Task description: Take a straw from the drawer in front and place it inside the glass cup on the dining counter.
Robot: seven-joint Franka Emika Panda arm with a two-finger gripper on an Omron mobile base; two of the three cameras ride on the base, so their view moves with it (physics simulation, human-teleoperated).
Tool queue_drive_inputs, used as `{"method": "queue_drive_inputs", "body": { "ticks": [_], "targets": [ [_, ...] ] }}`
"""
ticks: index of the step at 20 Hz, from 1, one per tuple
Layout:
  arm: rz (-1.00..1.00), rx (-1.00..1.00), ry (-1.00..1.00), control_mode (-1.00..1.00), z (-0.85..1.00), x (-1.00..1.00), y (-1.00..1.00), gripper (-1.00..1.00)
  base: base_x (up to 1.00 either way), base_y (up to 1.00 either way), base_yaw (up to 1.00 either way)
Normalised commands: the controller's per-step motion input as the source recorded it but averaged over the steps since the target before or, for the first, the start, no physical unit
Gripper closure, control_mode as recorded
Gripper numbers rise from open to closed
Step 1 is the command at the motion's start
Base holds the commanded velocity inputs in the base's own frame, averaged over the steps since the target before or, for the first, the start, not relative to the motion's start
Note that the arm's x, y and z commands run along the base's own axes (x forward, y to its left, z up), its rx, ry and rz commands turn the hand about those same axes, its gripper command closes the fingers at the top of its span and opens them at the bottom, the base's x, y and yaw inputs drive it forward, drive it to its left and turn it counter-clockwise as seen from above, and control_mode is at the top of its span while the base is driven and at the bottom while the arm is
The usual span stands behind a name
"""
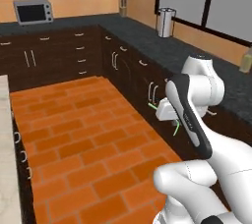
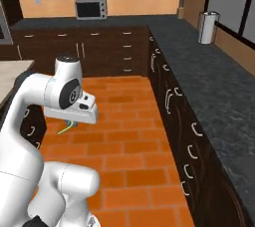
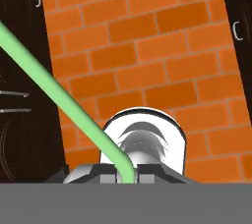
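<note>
Gripper (image 3: pixel 125 178) closed on the straw (image 3: pixel 59 101); one straw, light green. In the hand view it runs from between the fingertips diagonally up to the upper-left edge, with its bent end at the pinch point. From the left base view the straw (image 1: pixel 176 128) shows as short green ends poking out on either side of the hand (image 1: pixel 166 111); from the right base view a green end (image 2: pixel 65 127) hangs just below the hand (image 2: pixel 79 112).

Arm pose: elbow raised, forearm folded back, hand held level over the floor at mid height, well clear of any counter. The hand sits between the row of cabinets and the open floor, camera looking down on the bricks.

Below the hand: orange brick floor (image 1: pixel 83 139), one continuous surface.

Beside the hand: dark wood cabinets (image 2: pixel 172 106) with curved silver handles, under a black speckled counter (image 2: pixel 209 81) that wraps round the far corner. All drawer fronts visible in that run look shut.

Farther out on that counter: one paper towel roll near the window, one toaster oven (image 1: pixel 33 11) against the back wall.

Opposite side from the cabinets: one edge of the pale marbled dining counter (image 1: pixel 6 159), well apart from the hand.
</note>
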Motion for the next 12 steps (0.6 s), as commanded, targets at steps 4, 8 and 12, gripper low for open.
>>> {"method": "queue_drive_inputs", "body": {
  "ticks": [4, 8, 12],
  "targets": [
    [0.0, 0.0, 0.0, 1.0, 0.0, 0.0, 0.0, 1.0, 1.0, -0.16, 0.35],
    [0.0, 0.0, 0.0, 1.0, 0.0, 0.0, 0.0, 1.0, 1.0, -0.23, 0.33],
    [0.0, 0.0, 0.0, 1.0, 0.0, 0.0, 0.0, 1.0, 1.0, -0.28, 0.31]
  ]
}}
